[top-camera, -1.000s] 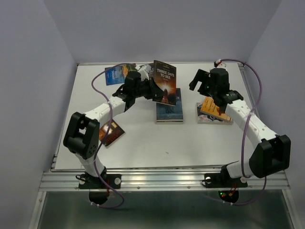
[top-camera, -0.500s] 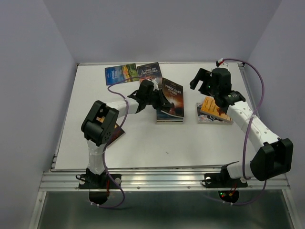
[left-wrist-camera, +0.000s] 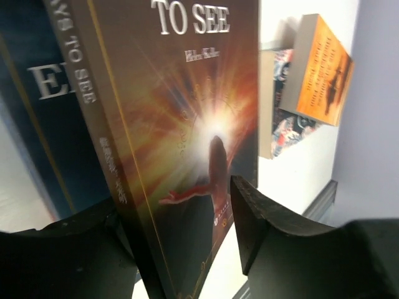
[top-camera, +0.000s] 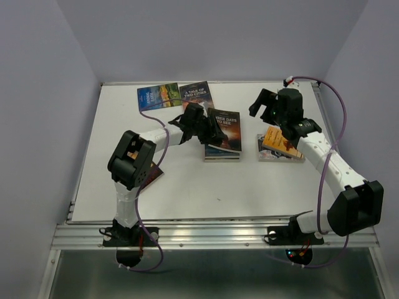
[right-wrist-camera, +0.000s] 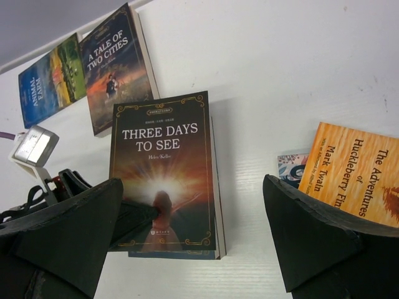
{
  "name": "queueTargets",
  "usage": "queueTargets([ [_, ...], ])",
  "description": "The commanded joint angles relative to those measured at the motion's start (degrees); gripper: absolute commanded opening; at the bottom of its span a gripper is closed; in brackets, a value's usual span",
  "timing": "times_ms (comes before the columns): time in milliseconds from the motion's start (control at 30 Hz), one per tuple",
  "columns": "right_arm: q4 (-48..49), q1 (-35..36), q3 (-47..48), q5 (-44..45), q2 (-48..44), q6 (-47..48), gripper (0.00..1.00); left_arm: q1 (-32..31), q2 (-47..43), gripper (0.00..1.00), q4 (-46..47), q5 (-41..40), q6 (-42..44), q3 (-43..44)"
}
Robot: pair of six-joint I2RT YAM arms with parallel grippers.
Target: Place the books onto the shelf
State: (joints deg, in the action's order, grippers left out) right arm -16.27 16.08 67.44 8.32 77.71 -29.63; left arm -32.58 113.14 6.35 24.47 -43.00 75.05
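"Three Days to See" (top-camera: 225, 129) lies cover-up on a dark blue book (top-camera: 221, 153), mid-bench (top-camera: 187, 180). Long axis runs near-to-far, slightly skewed, title end towards the far wall. Left claw (top-camera: 209, 132) straddles its near end; the book is loose. Right claw (right-wrist-camera: 192, 182) hovers spread wide over bare table beyond the orange Huckleberry Finn (top-camera: 277, 140).

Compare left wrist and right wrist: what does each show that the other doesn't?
Left wrist only: the spine of Three Days to See, close up between the fingers of the left gripper, and the lettered cover of the dark blue book behind it.
Right wrist only: Animal Farm and A Tale of Two Cities lying flat, plus the full front cover of Three Days to See.
Both: Three Days to See, and the orange Huckleberry Finn on a floral book.
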Motion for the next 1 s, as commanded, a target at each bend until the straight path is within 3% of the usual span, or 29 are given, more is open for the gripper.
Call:
queueTargets([
  [0,1.59,-0.43,-0.55,0.30,-0.28,-0.26,1.00,-0.64,-3.19,0.65,-5.02,-4.68,2.57,2.30],
  [367,1.60,-0.43,-0.55,-0.23,-0.19,-0.43,1.00,-1.44,-3.01,0.94,-16.89,-12.07,7.14,8.18],
  [767,1.51,-0.43,-0.65,-3.57,3.49,4.04,1.00,-2.31,-8.46,0.96,-23.05,-20.42,6.97,7.13],
  [967,-2.00,-0.43,3.13,2.57,11.65,7.47,1.00,-2.05,-11.36,0.99,-25.59,-26.55,7.41,8.89],
])
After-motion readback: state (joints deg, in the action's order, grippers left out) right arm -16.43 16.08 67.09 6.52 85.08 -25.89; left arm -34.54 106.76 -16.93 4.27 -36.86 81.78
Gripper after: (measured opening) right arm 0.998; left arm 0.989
